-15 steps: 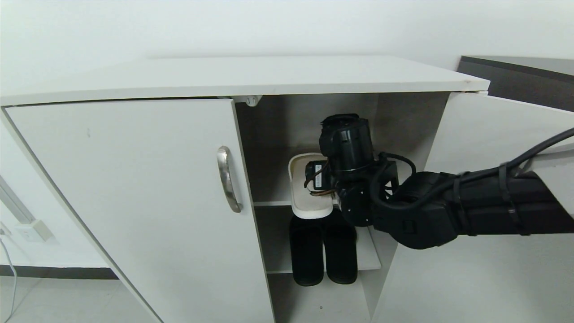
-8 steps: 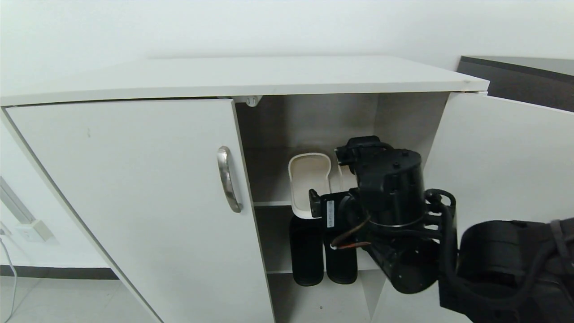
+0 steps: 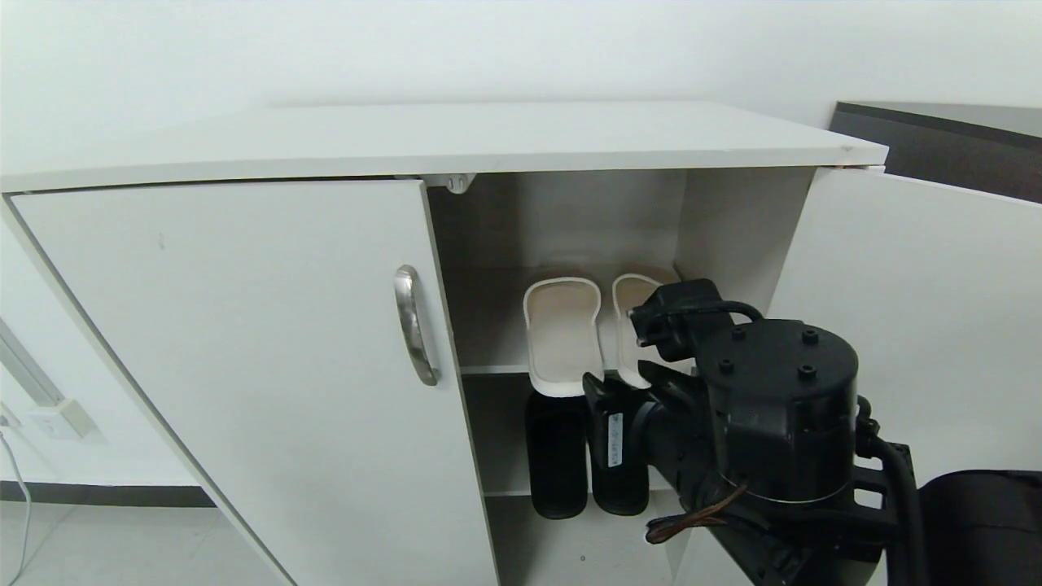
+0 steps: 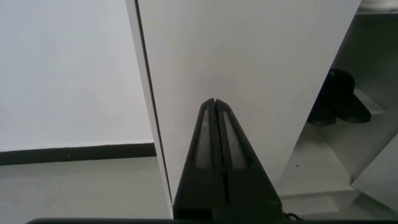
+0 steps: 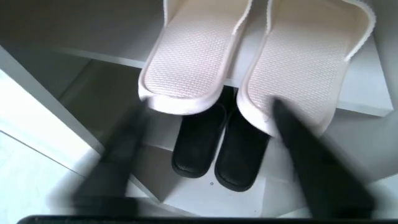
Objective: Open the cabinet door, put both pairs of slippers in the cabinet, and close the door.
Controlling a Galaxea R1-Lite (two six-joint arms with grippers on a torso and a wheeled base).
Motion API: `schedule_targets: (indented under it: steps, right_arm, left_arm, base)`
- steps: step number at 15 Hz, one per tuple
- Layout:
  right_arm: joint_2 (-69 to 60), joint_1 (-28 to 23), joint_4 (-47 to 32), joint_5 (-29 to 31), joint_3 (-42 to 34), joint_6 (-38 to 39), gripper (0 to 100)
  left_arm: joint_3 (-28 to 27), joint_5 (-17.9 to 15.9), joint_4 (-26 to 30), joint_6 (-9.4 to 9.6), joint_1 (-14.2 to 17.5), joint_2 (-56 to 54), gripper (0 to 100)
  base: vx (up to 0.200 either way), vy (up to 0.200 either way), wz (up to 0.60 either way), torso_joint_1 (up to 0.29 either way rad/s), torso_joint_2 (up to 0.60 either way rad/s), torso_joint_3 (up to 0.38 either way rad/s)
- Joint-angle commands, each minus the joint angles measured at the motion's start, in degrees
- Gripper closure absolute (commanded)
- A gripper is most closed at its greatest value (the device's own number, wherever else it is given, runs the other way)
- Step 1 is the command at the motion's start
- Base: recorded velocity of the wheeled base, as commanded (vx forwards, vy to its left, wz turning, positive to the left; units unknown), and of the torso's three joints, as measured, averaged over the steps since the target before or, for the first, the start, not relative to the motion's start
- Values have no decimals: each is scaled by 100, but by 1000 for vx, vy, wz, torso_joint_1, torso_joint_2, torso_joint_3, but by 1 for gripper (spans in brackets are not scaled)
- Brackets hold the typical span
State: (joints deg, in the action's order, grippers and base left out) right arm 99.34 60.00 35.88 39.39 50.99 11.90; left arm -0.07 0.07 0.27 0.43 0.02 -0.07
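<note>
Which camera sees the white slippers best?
The right wrist view: the white slippers lie close below it, side by side, both seen from above. The head view shows them farther off, one partly behind the right arm. The left wrist view faces the shut door instead.

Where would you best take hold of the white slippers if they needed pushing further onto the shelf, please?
At their near ends, coming straight in from the front through the open right half. The white slippers lie flat, side by side, with those ends overhanging the upper shelf, so one finger could probably slip under and one over. The closed left door blocks the other side.
</note>
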Motion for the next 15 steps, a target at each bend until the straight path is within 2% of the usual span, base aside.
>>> schedule_targets:
  steps: [1,8,15]
  right_arm:
    - [6,29,-2,-1,33,-12,100]
    - [50,47,-11,16,69,-21,100]
    - [77,47,25,16,51,-91,100]
  left_arm:
    - [-1,1,0,1,-2,7,100]
    - [7,1,0,1,6,7,100]
    - [-1,1,0,1,6,7,100]
  base:
    - [0,0,0,0,0,0]
    - [0,0,0,0,0,0]
    - [-200,0,0,5,2,2]
